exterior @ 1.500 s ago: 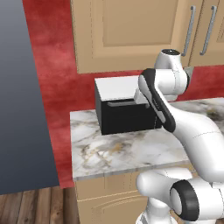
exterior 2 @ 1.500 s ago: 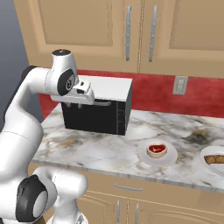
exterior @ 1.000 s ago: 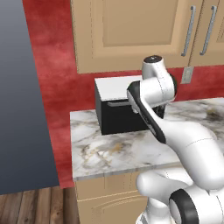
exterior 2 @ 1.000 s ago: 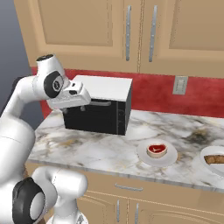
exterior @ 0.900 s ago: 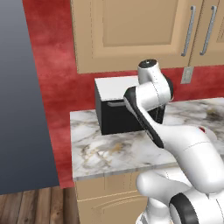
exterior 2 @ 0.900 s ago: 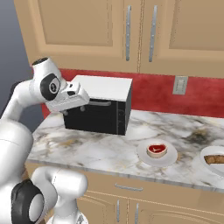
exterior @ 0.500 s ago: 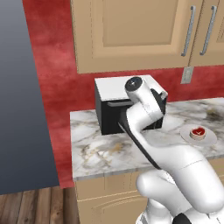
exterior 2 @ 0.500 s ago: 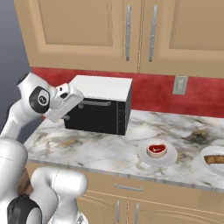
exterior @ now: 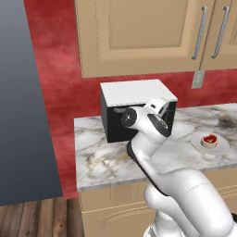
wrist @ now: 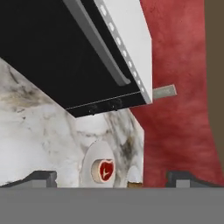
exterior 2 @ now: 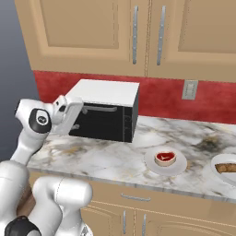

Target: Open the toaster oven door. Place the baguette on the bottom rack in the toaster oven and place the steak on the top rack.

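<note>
The toaster oven [exterior 2: 109,96] stands on the counter against the red wall, black with a white top. The toaster oven door [exterior 2: 102,122] is shut, its grey bar handle [wrist: 97,43] running across the top of the panel. Both the bottom rack and the top rack are hidden behind it. My gripper [exterior 2: 77,115] hangs open and empty out in front of the middle of the door, and the hand view [wrist: 113,177] looks along the door. The steak [exterior 2: 165,157] lies on a white plate [exterior 2: 150,162] right of the oven. The baguette [exterior 2: 227,168] rests on a second plate at the far right.
Wooden wall cabinets [exterior 2: 138,32] hang above the oven. A wall socket [exterior 2: 189,89] sits on the red backsplash. The marble counter [exterior 2: 106,159] has bare room in front of the oven. A grey wall [exterior: 23,106] closes off the left side.
The arm has moved down and slightly left in front of the oven. The jaws stayed open. The door stayed shut.
</note>
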